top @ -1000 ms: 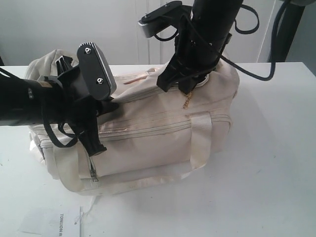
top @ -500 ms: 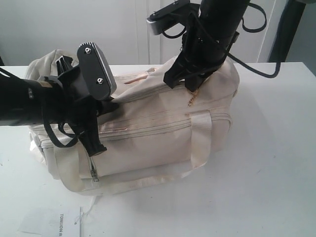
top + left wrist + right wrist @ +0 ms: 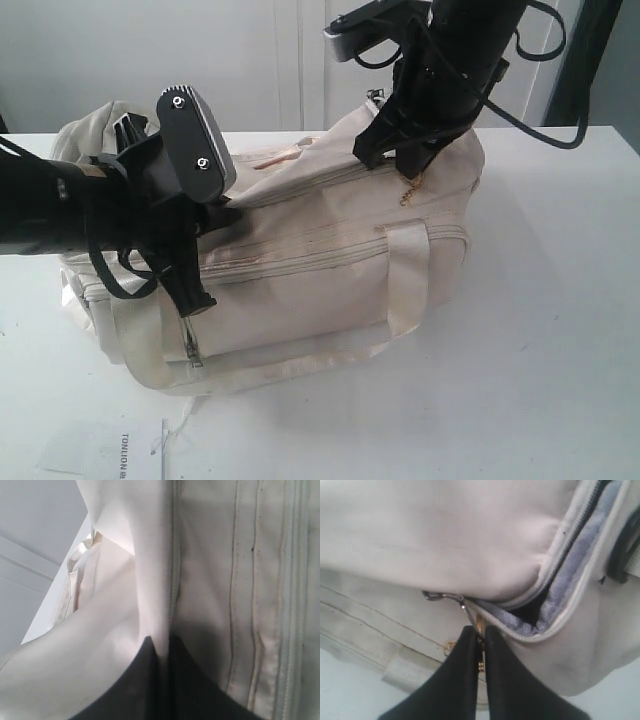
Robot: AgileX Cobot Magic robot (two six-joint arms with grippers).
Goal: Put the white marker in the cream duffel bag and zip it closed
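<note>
the cream duffel bag (image 3: pixel 320 270) sits on the white tabletop (image 3: pixel 540 350) with its long front face toward the exterior camera. one shiny webbing handle (image 3: pixel 405 285) hangs down that face.

the right tool (image 3: pixel 480 630) is at the bag's upper right end. its two black fingers (image 3: pixel 462 675) are pressed together, pinching a small gold-coloured zip pull (image 3: pixel 479 621) between their tips. the zipper slider (image 3: pixel 463 602) lies just beyond the fingertips, with a thin silver tab beside it. from the slider onward the top zipper (image 3: pixel 570 535) stands parted: a dark gap and grey-blue lining (image 3: pixel 555 600) show between the two rows of teeth. in the exterior view the fabric at this end is drawn up into a peak under the tool, and the gold pull dangles just below it.

the left tool (image 3: pixel 162 646) is also squeezed shut. its dark fingers clamp a raised fold of cream fabric (image 3: pixel 150 580) beside a stitched seam line on the bag's top. in the exterior view it grips the top of the bag toward the left half, above the front panel.

the white marker is out of sight in all three views, and whether it lies inside the bag cannot be told.

a printed paper slip (image 3: pixel 110 445) lies flat on the tabletop near the bag's front left corner, apart from it.
</note>
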